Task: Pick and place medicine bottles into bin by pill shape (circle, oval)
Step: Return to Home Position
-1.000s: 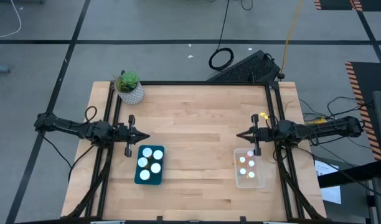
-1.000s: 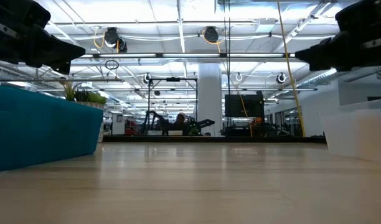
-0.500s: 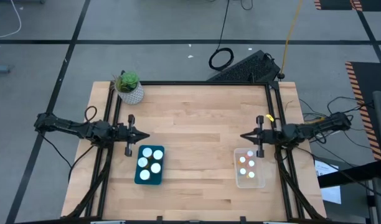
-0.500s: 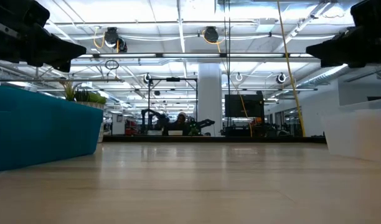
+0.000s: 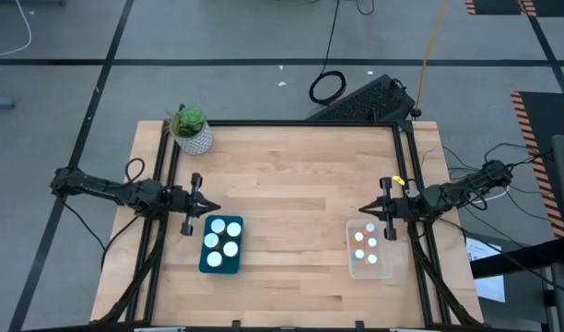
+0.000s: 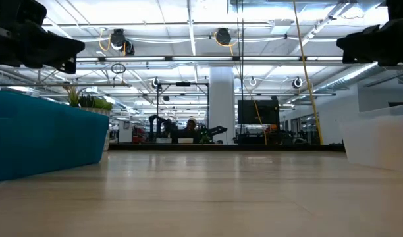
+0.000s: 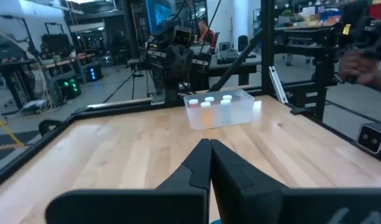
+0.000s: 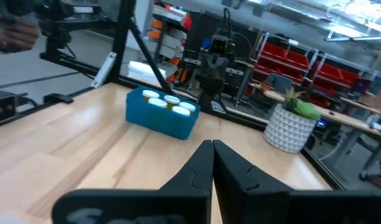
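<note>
Wooden surface (image 5: pixel 291 184) lies bare between 2 bins: 5 medicine bottles (image 5: pixel 222 239) stand in the blue bin (image 5: pixel 208 265), others in the clear bin (image 5: pixel 381 270). Left end effector (image 5: pixel 211 205) and right end effector (image 5: pixel 365 211) hang fully closed, empty. Bottles look light, rigid, slick; grip below the cap.

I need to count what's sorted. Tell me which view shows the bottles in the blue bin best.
The high view: it looks straight down into the blue bin, showing five white-capped bottles separately. The right wrist view shows all five caps over the rim, but at a slant. The low view shows just the bin's wall; the left wrist view shows only a sliver of it.
</note>
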